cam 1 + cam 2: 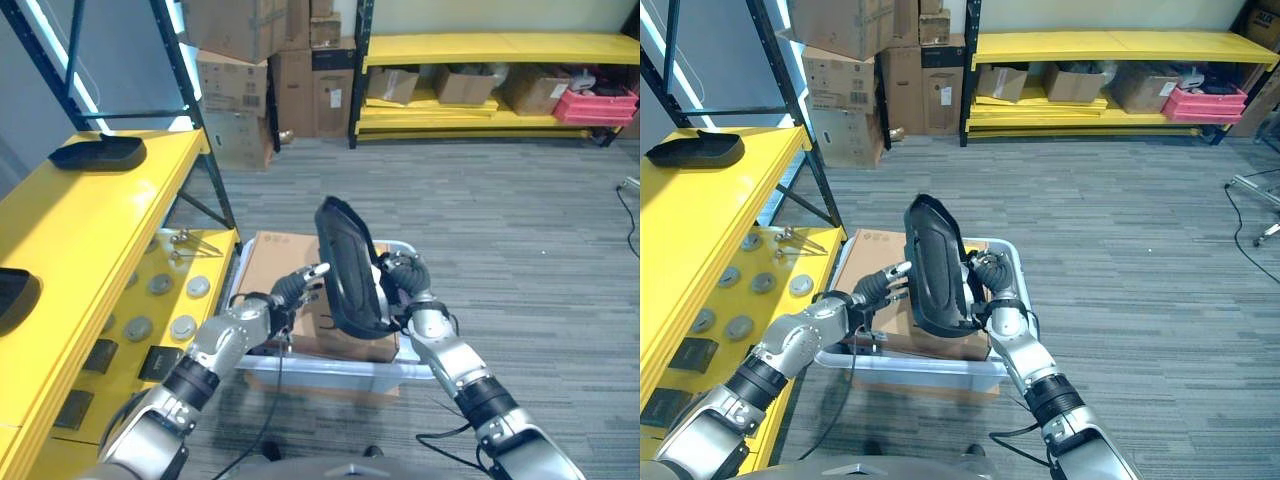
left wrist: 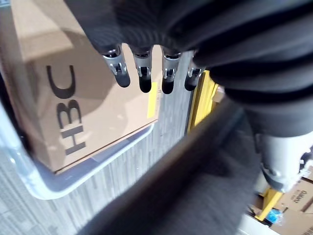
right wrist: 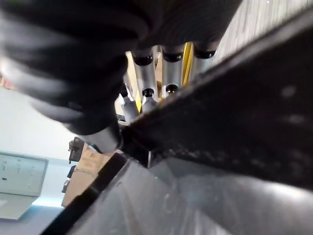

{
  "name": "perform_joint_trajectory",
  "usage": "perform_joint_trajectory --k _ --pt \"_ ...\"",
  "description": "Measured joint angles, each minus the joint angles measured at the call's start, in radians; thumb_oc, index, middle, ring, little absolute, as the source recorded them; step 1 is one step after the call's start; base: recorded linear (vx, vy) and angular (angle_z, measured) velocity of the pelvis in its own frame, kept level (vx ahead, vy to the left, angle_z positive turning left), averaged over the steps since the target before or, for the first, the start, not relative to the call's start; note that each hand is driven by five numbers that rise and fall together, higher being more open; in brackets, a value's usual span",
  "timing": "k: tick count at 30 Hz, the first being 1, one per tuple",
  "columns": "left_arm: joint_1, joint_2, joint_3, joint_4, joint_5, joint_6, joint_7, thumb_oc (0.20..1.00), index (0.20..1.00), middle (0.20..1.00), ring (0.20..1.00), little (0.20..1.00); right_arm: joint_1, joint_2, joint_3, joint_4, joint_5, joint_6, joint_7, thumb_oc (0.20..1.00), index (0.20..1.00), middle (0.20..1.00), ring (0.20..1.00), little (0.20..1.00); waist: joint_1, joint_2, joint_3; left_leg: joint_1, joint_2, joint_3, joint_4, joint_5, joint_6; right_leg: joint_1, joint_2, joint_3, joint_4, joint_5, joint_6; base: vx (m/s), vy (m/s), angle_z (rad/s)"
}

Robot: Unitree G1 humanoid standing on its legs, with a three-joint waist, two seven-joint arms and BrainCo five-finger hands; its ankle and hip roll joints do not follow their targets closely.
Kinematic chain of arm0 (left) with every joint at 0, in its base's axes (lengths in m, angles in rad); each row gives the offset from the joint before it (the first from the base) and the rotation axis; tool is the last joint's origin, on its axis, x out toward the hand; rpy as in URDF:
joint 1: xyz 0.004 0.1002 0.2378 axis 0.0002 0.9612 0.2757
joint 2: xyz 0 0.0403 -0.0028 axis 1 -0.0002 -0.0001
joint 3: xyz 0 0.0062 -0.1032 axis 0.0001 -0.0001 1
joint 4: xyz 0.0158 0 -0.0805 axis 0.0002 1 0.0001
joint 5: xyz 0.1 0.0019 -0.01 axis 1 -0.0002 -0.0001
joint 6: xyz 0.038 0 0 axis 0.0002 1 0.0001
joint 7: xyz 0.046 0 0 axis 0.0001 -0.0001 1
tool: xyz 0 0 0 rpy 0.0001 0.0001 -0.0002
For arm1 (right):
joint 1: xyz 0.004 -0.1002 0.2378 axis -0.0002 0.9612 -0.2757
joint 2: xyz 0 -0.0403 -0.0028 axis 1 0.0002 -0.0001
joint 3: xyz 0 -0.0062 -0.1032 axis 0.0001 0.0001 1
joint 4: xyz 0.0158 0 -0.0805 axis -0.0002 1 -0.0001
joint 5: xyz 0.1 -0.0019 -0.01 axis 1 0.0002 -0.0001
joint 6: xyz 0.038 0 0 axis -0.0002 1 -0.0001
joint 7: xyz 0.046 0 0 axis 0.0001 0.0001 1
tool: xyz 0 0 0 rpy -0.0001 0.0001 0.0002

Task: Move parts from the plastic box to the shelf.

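Note:
A long black moulded part (image 1: 350, 265) stands upright on edge over the clear plastic box (image 1: 330, 370). My right hand (image 1: 408, 275) is shut on its right rim; in the right wrist view the fingers (image 3: 161, 73) curl over the part's edge (image 3: 244, 112). From the other side my left hand (image 1: 290, 290) reaches in, open, with straight fingers (image 2: 142, 73) at the part's left face. A brown cardboard box (image 1: 280, 255) lies inside the plastic box below the part. The yellow shelf (image 1: 80, 220) runs along the left and carries two black parts (image 1: 98, 152) (image 1: 15, 295).
The shelf's lower level holds several round metal discs (image 1: 160, 285) and small dark blocks (image 1: 160, 360). Stacked cardboard boxes (image 1: 250, 80) stand behind the shelf's dark frame. A low yellow rack (image 1: 500, 50) with boxes and a pink crate (image 1: 595, 105) lines the back. Grey carpet lies to the right.

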Motion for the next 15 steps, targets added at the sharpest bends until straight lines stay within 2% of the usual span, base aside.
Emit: perform_joint_trajectory --k 8,15 --pt "0.0 -0.004 -0.017 0.037 0.035 0.012 -0.015 1.0 1.0 1.0 1.0 1.0 0.0 0.0 0.012 0.0 0.0 0.014 -0.001 0.2 0.2 0.2 0.2 0.2 -0.001 0.004 -0.002 0.0 0.0 0.0 0.0 0.0 0.0 0.0 0.0 0.0 0.0 0.001 0.0 0.0 0.0 0.0" --pt "0.0 -0.027 -0.034 0.032 -0.036 -0.028 0.011 1.0 1.0 1.0 1.0 1.0 -0.001 0.0 0.028 0.0 0.001 0.038 -0.001 0.2 0.2 0.2 0.2 0.2 -0.003 0.004 -0.003 0.002 0.0 0.001 0.0 0.0 0.0 0.0 0.0 0.001 0.0 0.001 0.0 0.0 0.0 0.0"
